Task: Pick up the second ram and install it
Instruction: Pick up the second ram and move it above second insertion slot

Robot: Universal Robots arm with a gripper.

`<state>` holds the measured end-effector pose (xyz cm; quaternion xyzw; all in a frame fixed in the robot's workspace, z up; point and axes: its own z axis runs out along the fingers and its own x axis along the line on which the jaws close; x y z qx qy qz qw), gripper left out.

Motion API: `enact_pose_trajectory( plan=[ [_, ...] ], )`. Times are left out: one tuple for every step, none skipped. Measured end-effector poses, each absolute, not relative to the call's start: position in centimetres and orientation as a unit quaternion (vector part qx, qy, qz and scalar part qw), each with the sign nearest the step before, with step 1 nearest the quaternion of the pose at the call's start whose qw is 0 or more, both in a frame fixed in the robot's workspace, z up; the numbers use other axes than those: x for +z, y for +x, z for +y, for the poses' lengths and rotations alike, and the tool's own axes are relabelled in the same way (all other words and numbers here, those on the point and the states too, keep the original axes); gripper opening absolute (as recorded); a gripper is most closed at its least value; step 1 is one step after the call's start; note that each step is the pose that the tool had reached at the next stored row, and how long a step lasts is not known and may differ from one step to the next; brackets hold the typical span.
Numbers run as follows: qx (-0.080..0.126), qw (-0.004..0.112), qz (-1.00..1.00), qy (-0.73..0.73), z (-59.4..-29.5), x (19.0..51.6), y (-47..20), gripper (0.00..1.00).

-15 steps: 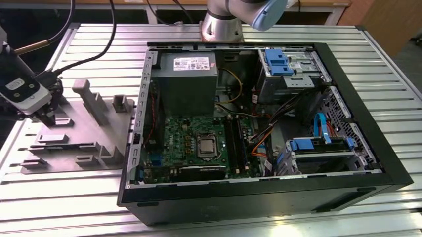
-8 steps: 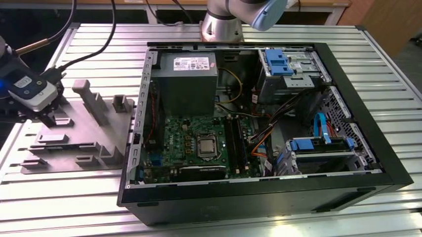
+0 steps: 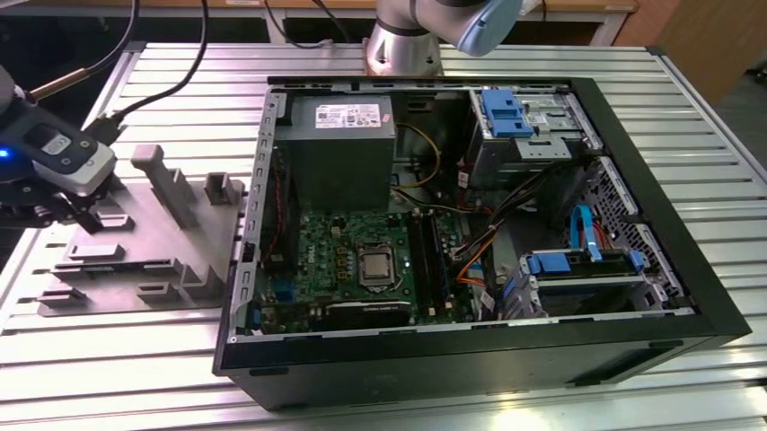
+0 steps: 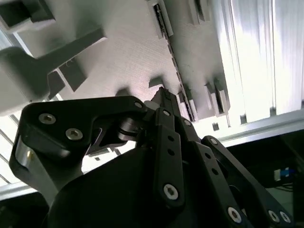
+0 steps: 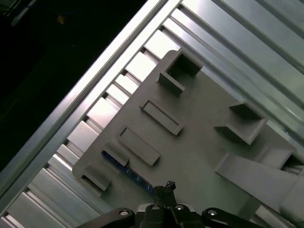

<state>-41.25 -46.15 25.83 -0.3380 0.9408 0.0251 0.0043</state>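
Claw hovers by the ram stick in its grey holder.
I'd grip mid-stick, square to it (claw closed).

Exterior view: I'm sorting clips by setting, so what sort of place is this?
Probably a robotics lab's computer-assembly bench: an open desktop computer case lies on a slotted aluminium table, beside a grey holder plate with the robot's gripper over it.
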Motion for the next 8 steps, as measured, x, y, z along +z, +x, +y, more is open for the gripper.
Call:
enact_pose_trajectory(
  plan=[
    [0.025, 0.004, 0.938, -0.346, -46.15, 25.78, -41.24, 0.1],
    [0.025, 0.004, 0.934, -0.356, -46.15, 25.73, -41.24, 0.1],
    [0.025, 0.004, 0.931, -0.364, -46.15, 25.68, -41.24, 0.1],
    [0.025, 0.003, 0.928, -0.372, -46.15, 25.63, -41.25, 0.1],
    [0.025, 0.003, 0.924, -0.381, -46.15, 25.58, -41.24, 0.1],
    [0.025, 0.003, 0.921, -0.389, -46.15, 25.53, -41.25, 0.1],
    [0.025, 0.003, 0.917, -0.397, -46.15, 25.49, -41.25, 0.1],
    [0.025, 0.002, 0.914, -0.405, -46.15, 25.44, -41.24, 0.1]
  ],
)
